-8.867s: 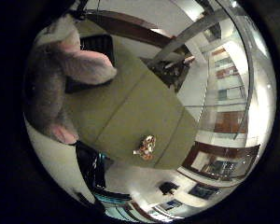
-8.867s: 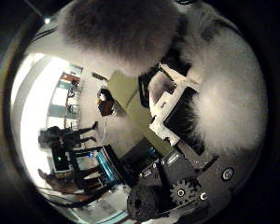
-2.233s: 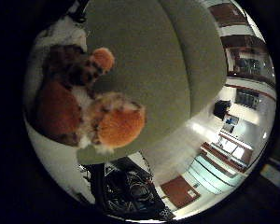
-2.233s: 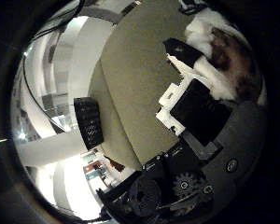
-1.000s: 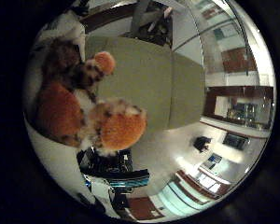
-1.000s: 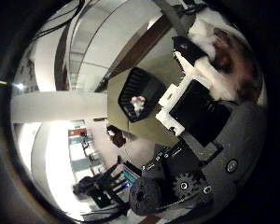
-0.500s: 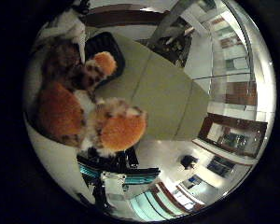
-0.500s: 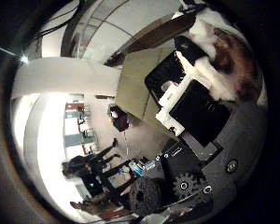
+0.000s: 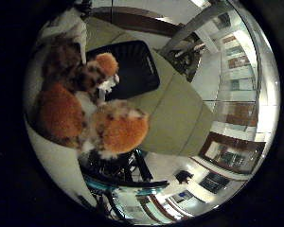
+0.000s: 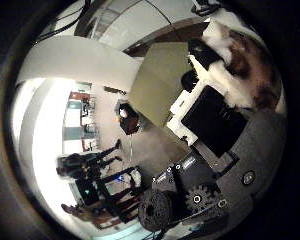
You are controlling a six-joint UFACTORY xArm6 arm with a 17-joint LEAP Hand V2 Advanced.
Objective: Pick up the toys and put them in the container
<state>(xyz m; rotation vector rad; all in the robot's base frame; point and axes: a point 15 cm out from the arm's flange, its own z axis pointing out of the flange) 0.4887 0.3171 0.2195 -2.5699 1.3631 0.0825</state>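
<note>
An orange, brown and white plush toy [image 9: 85, 113] fills much of the little finger side view, close against my palm and lifted off the table. My right hand [image 10: 210, 115] is shut on it, its white and black fingers curled round the toy's brown and white fur [image 10: 250, 60]. A black container [image 9: 132, 66] stands on the olive green table [image 9: 175, 118], just behind the toy in this view. What lies inside the container is hidden.
The table's edge runs close below the toy, with a black metal frame [image 9: 118, 170] on the floor beside it. A dark chair [image 10: 127, 117] stands on the floor past the table's far corner. A pale pillar [image 10: 75, 60] rises nearby.
A grey and pink plush was in my hand 8.9 s ago; now it is the orange one. In the last second the camera has swung and the black container shows larger behind the toy.
</note>
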